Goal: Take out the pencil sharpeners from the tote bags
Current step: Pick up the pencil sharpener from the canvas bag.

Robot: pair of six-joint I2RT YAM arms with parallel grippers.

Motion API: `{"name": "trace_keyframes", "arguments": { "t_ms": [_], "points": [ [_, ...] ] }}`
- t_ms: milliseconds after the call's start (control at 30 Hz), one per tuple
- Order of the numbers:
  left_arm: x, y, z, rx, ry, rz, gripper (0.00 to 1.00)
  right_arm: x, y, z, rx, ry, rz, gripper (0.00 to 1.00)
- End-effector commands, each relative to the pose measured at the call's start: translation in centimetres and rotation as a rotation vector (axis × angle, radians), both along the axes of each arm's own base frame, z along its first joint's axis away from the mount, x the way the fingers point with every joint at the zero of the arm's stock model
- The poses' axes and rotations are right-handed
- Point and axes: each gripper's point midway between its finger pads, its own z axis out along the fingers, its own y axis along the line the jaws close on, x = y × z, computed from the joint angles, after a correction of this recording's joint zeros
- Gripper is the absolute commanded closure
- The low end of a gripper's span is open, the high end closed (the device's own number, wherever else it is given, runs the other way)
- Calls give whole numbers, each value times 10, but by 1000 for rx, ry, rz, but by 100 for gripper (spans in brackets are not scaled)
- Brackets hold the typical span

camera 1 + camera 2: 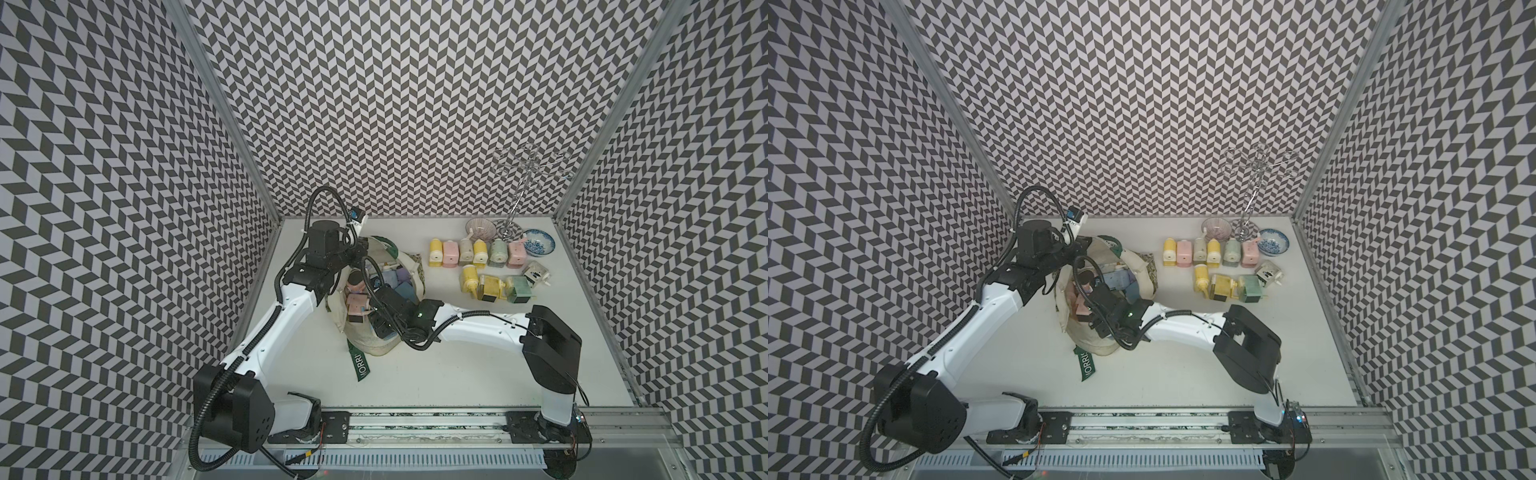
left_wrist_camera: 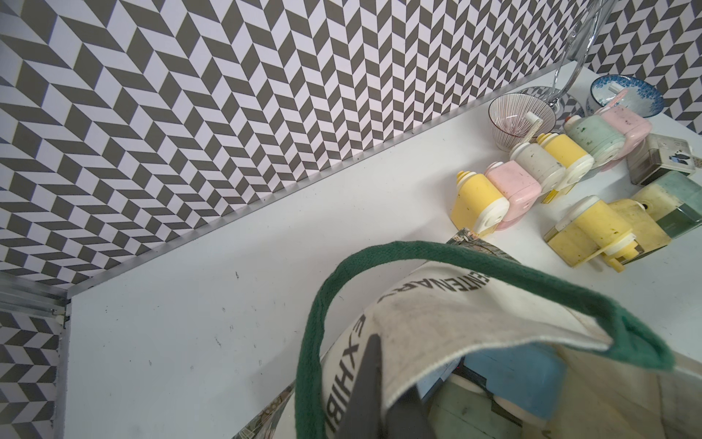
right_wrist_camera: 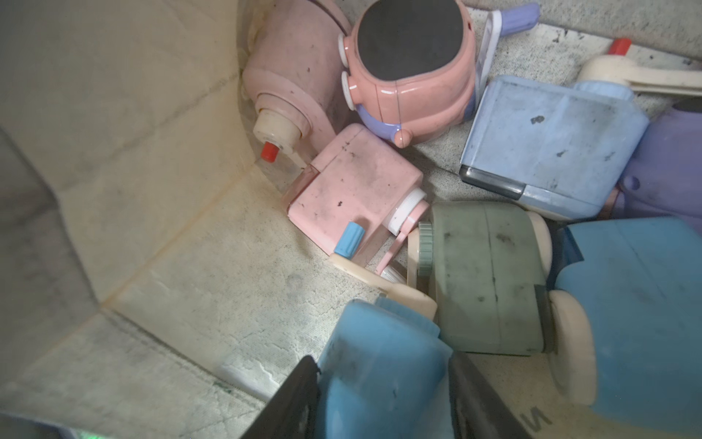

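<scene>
**Clamping a blue sharpener on the bag floor; lift not yet begun**

Noting blue sharpener point(image 3: 380, 403) lying on the floor of the tote bag point(image 1: 370, 343), toward the bag's near end. Reading its long axis as running in line with the fingers, so spanning only the short width. Seeing a smooth, boxy, mid-blue plastic body with rounded edges, scuffed with dark specks. Judging it rigid and light, perhaps a little slippery.

Finding right gripper point(image 3: 383, 361) reaching in from the right and sitting directly over it. Seeing fingers point(image 3: 296, 399) pressing on both flanks by the look of it; firmness of hold not checkable here. Judging the way out as straight up through the mouth, then off to the right.

Logging green sharpener point(image 3: 486, 277) just beside one flank, with the blue body's own cream crank at its end away from the wrist. Expecting a possible snag there on lifting. Logging pink sharpener point(image 3: 353, 190) deeper in, apart.

Seeing left gripper point(image 2: 387, 395) at the bag's far-left rim, pinched shut on a fold of canvas, propping the mouth open.

Counting taken-out sharpeners point(image 1: 478, 253) standing in two rows on the table point(image 1: 415, 374), far right, well apart from the bag.
</scene>
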Motion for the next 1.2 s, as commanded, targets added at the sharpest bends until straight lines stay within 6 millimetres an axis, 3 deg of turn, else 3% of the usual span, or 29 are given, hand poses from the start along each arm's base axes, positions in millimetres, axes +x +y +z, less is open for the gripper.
{"name": "trace_keyframes", "arguments": {
  "t_ms": [0,167,367,867,1167],
  "points": [
    [0,-7,46,-34,-123,-23,100,8,-36,-33,-207,10,-19,46],
    [0,-7,46,-35,-124,-24,100,5,-30,-40,-239,49,-1,36],
    [-1,-8,45,-37,-120,-28,100,-4,-32,-63,-298,80,5,28],
    [0,-9,43,-36,-114,-30,100,-13,-66,-94,-558,26,-65,14],
    [0,-10,42,-33,-113,-33,100,-4,-77,-75,-592,-56,-132,6]
  ]
}}
